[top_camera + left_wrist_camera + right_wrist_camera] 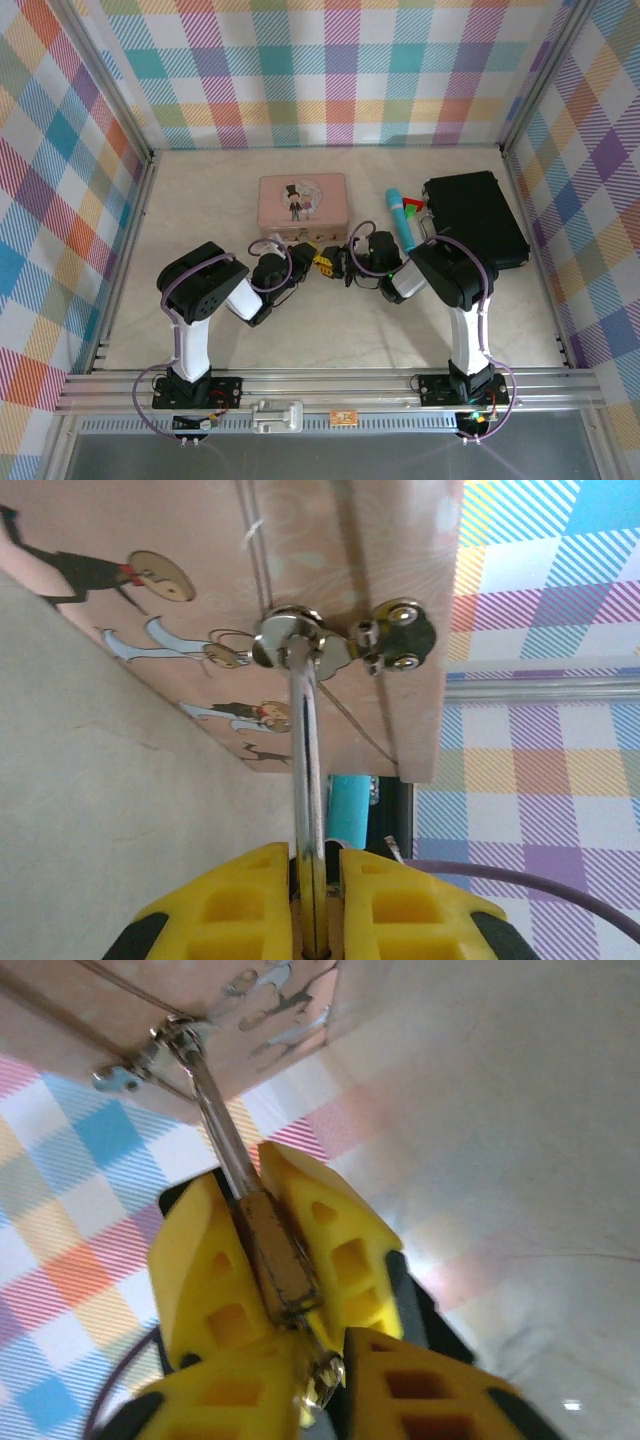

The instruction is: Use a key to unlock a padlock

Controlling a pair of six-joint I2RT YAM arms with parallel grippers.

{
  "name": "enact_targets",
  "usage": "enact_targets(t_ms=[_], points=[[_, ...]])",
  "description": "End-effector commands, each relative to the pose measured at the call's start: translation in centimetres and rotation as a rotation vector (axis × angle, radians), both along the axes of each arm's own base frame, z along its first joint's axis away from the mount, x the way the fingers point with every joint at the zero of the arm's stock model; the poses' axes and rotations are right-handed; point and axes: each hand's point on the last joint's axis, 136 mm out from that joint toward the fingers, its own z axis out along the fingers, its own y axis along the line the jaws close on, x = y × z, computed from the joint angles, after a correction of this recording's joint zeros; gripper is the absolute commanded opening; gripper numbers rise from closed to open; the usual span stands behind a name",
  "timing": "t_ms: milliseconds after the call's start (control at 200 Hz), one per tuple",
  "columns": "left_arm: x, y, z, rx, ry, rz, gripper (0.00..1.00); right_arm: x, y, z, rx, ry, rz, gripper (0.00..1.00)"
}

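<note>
Between the clenched yellow fingers (pixel 240 900) of the left gripper (pixel 315 865) sits the one padlock (pixel 275 1255), brass body pinched, its silver shackle running past the fingertips to the metal clasp of the one pink tin (pixel 303 200). At the padlock's base the right gripper (pixel 320 1360) grasps the one key (pixel 325 1385). Right of both jaws lie one teal tube (pixel 402 220) and one black case (pixel 478 215). The tabletop (pixel 200 200) is pale and marbled, and pastel-checked walls (pixel 330 70) stand on three sides.

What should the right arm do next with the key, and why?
Probably ease the key in the right gripper straight into the base of the padlock. The left gripper clamps the brass body, its shackle through the pink tin's latch, and the key sits right at that base; whether it's seated is hidden.
</note>
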Motion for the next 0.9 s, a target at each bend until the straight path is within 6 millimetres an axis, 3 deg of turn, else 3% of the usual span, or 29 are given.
enact_targets(t_ms=[0,120,335,475,620,745,895], points=[[-1.5,-0.2,-2.5,0.052,0.059,-0.032,0.00,1.2,-0.9,1.3,-0.061,-0.249,-0.029,0.28],[-1.5,0.2,-2.8,0.086,0.068,-0.021,0.00,0.9,-1.5,1.3,-0.167,-0.296,0.000,0.41],[-1.8,0.8,-3.2,0.190,0.107,-0.023,0.00,0.4,-4.5,2.2,-0.466,-0.442,0.048,0.53],[-2.4,1.8,-3.6,0.304,0.160,-0.042,0.21,0.5,-6.3,4.2,-0.645,-0.581,0.084,0.55],[-2.6,2.5,-2.6,0.408,0.167,-0.056,0.46,0.6,-7.0,5.6,-0.738,-0.681,0.129,0.56],[-2.8,3.6,-1.1,0.481,0.155,-0.041,0.58,0.5,-7.0,5.9,-0.769,-0.730,0.168,0.56],[-3.2,6.1,0.5,0.555,0.157,-0.002,0.65,-0.2,-6.2,5.6,-0.835,-0.819,0.246,0.56]])
